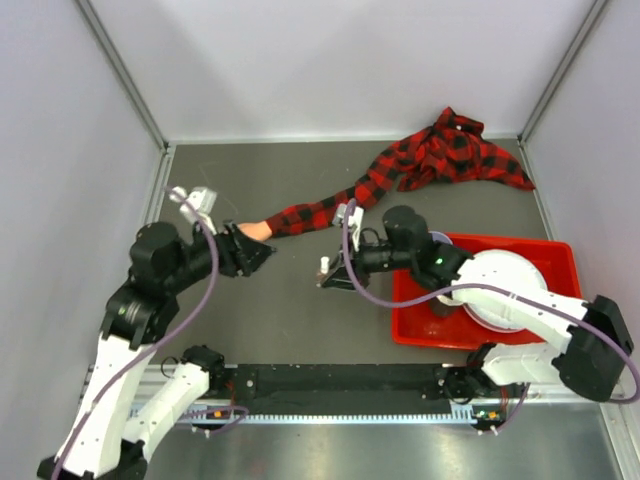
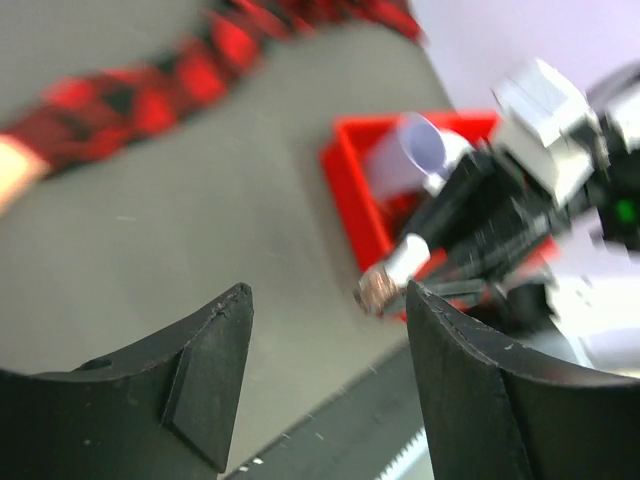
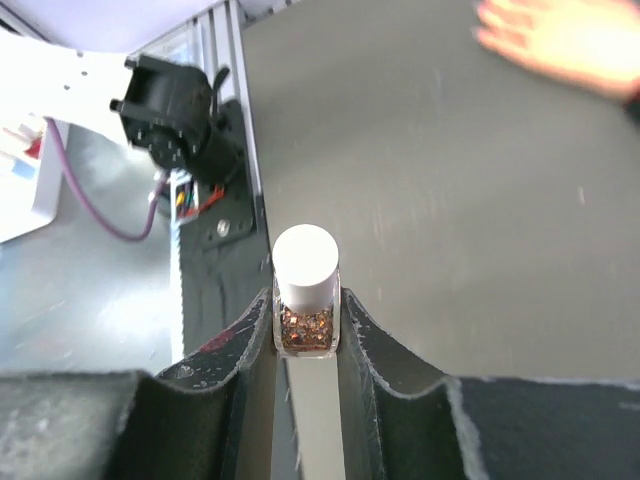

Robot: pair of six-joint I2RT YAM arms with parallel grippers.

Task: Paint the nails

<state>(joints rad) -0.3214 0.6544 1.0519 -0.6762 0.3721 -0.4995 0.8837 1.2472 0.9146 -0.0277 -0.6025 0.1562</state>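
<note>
Where the plaid sleeve ends on the counter, the mannequin hand lies just beside the left hand; its nails are too small to resolve. Red tray with white plate at right. Left hand: jaws apart, empty. Right hand clamps a white-capped glitter bottle.

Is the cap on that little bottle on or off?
On: the white cap sits atop the bottle clamped in the right hand.
</note>
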